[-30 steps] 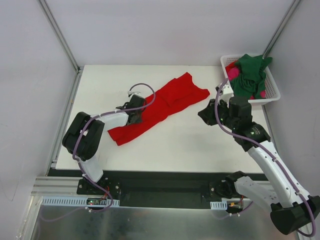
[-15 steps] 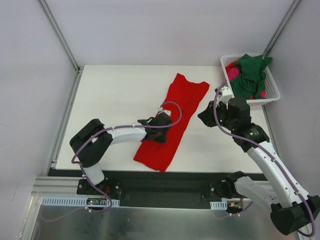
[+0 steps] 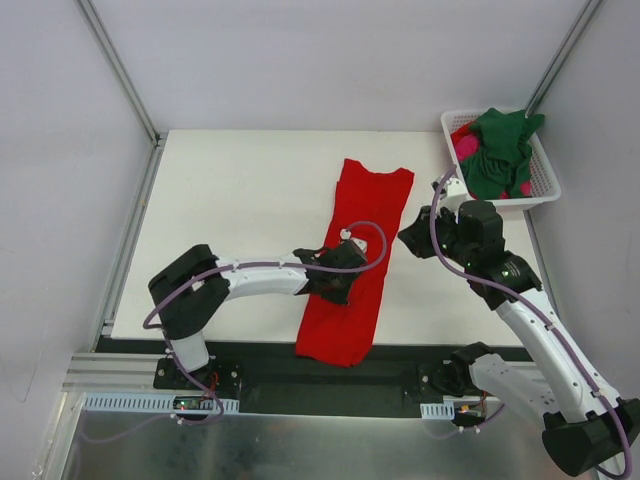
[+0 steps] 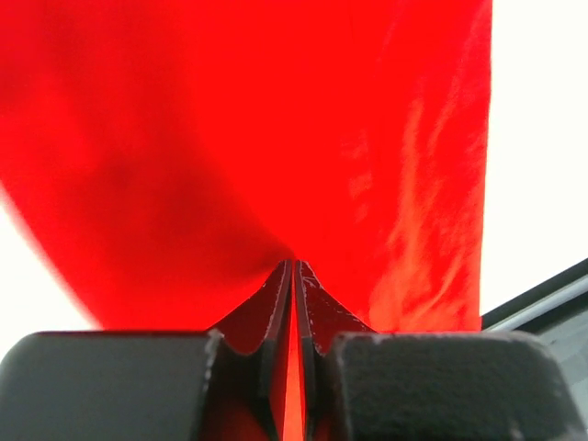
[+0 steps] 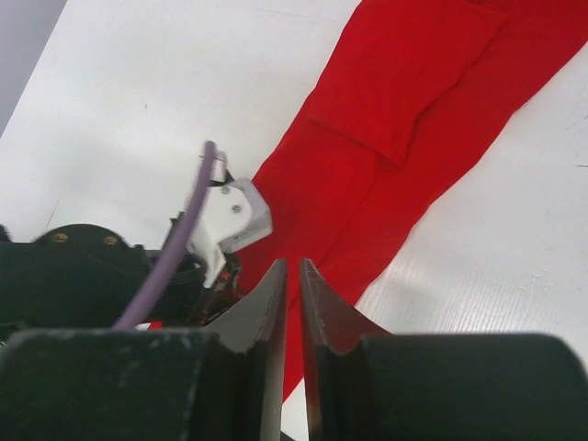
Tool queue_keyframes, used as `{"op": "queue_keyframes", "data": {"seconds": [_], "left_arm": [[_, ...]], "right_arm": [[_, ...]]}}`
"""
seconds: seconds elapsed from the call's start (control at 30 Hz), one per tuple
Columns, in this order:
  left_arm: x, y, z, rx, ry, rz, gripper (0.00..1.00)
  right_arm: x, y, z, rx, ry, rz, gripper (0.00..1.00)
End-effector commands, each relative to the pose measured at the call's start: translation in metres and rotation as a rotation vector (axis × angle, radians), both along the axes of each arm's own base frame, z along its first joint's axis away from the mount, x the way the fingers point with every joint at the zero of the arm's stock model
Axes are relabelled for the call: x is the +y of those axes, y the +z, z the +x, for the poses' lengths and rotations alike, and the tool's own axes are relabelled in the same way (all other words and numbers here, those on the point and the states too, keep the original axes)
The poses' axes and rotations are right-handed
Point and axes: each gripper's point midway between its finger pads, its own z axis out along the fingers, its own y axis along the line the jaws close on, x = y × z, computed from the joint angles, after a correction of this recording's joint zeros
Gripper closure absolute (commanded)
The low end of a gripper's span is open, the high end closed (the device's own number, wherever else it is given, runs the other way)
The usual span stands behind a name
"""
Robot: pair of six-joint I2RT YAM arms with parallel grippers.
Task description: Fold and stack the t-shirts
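One red t-shirt (image 3: 368,200) has been swung round from a slant and is now laid lengthwise on the worktop (image 3: 230,190), pinched at mid-length by the left fingers (image 4: 272,308); spreading for a fold is made possible. Right fingers (image 5: 268,312) are held nearly closed, empty, beside it.

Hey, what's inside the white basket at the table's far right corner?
The basket holds a dark green shirt on top, with magenta-pink cloth and a bit of red cloth peeking out beside it. Anything underneath is covered.
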Motion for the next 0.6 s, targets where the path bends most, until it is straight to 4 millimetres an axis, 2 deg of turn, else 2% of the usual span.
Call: {"op": "queue_keyframes", "data": {"seconds": [0.0, 0.03, 0.07, 0.17, 0.23, 0.3, 0.4, 0.43, 0.5, 0.53, 0.57], "left_arm": [[0.022, 0.074, 0.025, -0.218, 0.042, -0.021, 0.94], [0.032, 0.087, 0.036, -0.284, 0.075, -0.003, 0.94], [0.037, 0.111, 0.043, -0.343, 0.083, -0.035, 0.94], [0.059, 0.146, 0.068, -0.441, 0.148, -0.066, 0.95], [0.062, 0.158, 0.083, -0.490, 0.159, -0.103, 0.96], [0.067, 0.155, 0.096, -0.488, 0.149, -0.132, 0.98], [0.058, 0.152, 0.114, -0.510, 0.125, -0.216, 1.00], [0.054, 0.146, 0.119, -0.509, 0.101, -0.217, 1.00], [0.039, 0.152, 0.133, -0.549, 0.071, -0.285, 1.00], [0.033, 0.146, 0.141, -0.551, 0.049, -0.293, 1.00], [0.023, 0.153, 0.149, -0.576, 0.035, -0.341, 1.00]], "right_arm": [[-0.002, 0.002, -0.001, -0.008, -0.009, -0.002, 0.87], [-0.002, 0.002, -0.001, -0.007, -0.008, -0.001, 0.87], [-0.002, 0.001, 0.000, -0.003, -0.008, -0.003, 0.87], [-0.002, -0.001, 0.000, 0.000, -0.006, -0.003, 0.87], [-0.001, 0.000, -0.002, 0.013, -0.020, 0.019, 0.87], [-0.003, 0.000, -0.004, 0.010, -0.024, 0.021, 0.87], [-0.006, 0.004, -0.007, 0.005, -0.032, 0.019, 0.87], [-0.008, 0.004, -0.008, 0.001, -0.039, 0.013, 0.87], [-0.013, 0.005, -0.011, 0.002, -0.051, 0.002, 0.87], [-0.016, 0.009, -0.012, -0.013, -0.064, 0.000, 0.87], [-0.018, 0.009, -0.014, -0.014, -0.070, -0.003, 0.87]]}}
